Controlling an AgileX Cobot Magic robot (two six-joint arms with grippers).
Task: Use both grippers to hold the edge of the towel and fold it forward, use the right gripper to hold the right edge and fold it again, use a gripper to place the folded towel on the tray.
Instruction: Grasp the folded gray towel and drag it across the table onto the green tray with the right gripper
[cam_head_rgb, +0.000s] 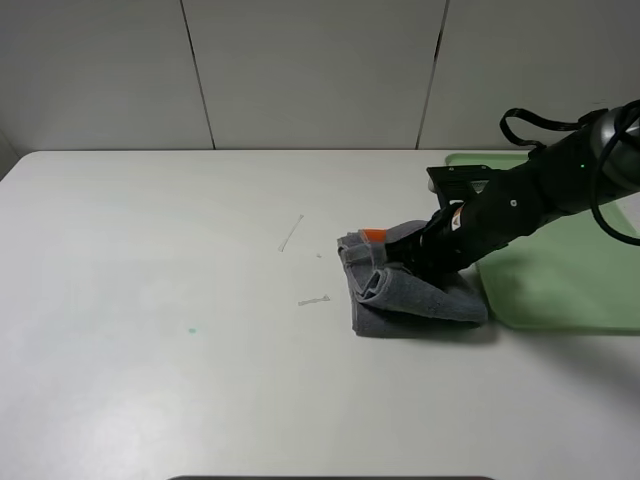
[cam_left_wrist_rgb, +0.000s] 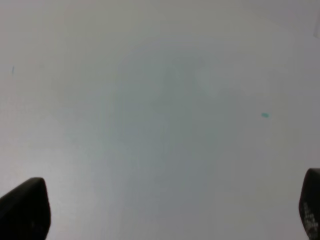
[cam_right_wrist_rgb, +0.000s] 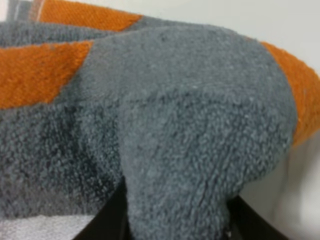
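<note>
The dark grey terry towel (cam_head_rgb: 415, 295), bunched with an orange stripe showing, lies on the matte white table (cam_head_rgb: 180, 330), its fluffy pile clamped between the black jaws of the right gripper (cam_head_rgb: 425, 250). Just beyond that gripper sits the smooth pale green plastic tray (cam_head_rgb: 570, 275). The left gripper (cam_left_wrist_rgb: 165, 212) hangs spread wide over bare table, empty.

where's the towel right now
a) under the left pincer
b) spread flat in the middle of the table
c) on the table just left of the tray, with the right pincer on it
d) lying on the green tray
c: the towel sits bunched on the table beside the tray, with the right pincer clamped on its cloth.
</note>
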